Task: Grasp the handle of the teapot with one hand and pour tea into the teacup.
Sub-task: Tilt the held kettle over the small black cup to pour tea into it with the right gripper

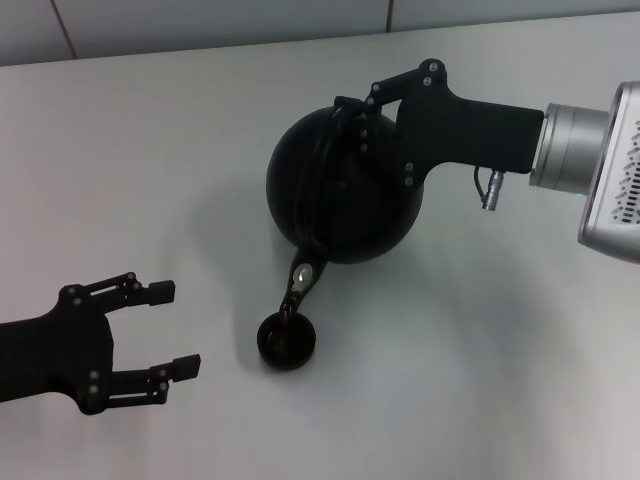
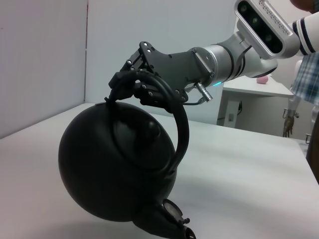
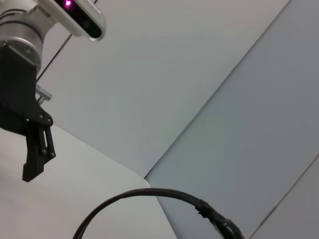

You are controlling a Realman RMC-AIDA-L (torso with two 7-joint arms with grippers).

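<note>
The left gripper [image 1: 150, 335] hangs idle low over the white table [image 1: 480, 380] at the near left, jaws wide apart and holding nothing, well apart from the pour. Just to its right sits the teacup [image 1: 287, 340], a small black handleless bowl standing upright on the table, light enough that a knock from the spout would likely shift it. Directly above the cup, the teapot [image 1: 345, 190] is tipped forward with its short spout [image 1: 302, 280] aimed down at the rim; the spout tip seems to hang right over the cup's mouth, though whether tea is flowing cannot be told from here. The pot looks large, rigid and heavy for its single thin hoop, and its matte round body offers no purchase, so the handle [image 2: 177, 117] is the sensible place to hold it. The right gripper [image 1: 365, 110] reaches in from the right and is clamped on that hoop near its top, at the thicker section, fingers [image 2: 134, 62] wrapped around it. Held there, the pot can swing under the grip, so a tilt calls for a firm squeeze and slow wrist rotation.
</note>
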